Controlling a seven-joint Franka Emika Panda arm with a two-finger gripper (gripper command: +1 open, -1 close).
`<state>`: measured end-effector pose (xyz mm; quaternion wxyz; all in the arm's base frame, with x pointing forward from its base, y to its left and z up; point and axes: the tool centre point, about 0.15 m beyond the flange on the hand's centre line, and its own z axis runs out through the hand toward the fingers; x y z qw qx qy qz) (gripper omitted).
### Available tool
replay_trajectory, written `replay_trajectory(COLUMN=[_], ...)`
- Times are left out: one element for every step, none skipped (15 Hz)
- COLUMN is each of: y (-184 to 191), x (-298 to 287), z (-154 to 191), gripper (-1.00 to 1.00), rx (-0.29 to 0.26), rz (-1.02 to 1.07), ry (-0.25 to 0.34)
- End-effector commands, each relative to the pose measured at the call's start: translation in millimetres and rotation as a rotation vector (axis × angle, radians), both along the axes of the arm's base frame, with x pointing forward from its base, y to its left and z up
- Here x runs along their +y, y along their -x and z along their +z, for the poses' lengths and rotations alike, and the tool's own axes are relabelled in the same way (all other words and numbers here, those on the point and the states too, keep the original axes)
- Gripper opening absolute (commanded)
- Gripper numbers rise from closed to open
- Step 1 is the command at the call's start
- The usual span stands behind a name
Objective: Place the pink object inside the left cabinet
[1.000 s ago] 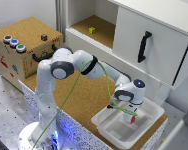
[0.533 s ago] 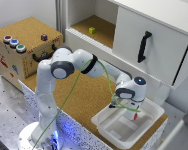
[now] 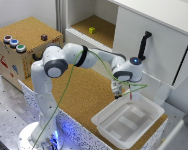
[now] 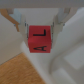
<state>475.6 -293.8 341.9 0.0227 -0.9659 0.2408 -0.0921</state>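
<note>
The pink object (image 4: 40, 39), a small red-pink cube with black letters on its faces, sits between my two fingers (image 4: 21, 25) in the wrist view. My gripper (image 3: 128, 96) is shut on it and hangs just above the far rim of the white tray (image 3: 144, 122); in the exterior view the cube shows only as a reddish speck (image 3: 130, 94). The left cabinet (image 3: 96, 25), with white walls and a cork floor, stands open at the back, well away from the gripper toward the exterior view's left.
A small yellow cube (image 3: 92, 30) lies on the left cabinet's floor. The section beside it has a white door with a black handle (image 3: 143, 45). A cork-topped wooden box (image 3: 24, 47) with coloured buttons and a dark purple cube (image 3: 44, 36) stands at the exterior view's left.
The gripper has risen a little out of the white tray with the pink cube held between its fingers. Nothing else has moved.
</note>
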Motion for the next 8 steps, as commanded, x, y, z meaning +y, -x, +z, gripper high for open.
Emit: replay_trajectory(y=[-18, -20, -23, -27, -29, -34, -38, -42], x=[103, 121, 141, 169, 185, 209, 228, 249], z=[27, 29, 31, 39, 45, 53, 59, 66], gripper=[-1.0, -1.0, -1.0, -1.0, -1.0, -1.0, -1.0, -1.0], rx=[0.027, 0.02, 0.01, -0.023, -0.039, -0.061, -0.075, -0.093], rz=[0.396, 0.472, 0.538, 0.617, 0.66, 0.719, 0.769, 0.817], ry=[0.115, 0.116, 0.112, 0.126, 0.11, 0.098, 0.075, 0.068])
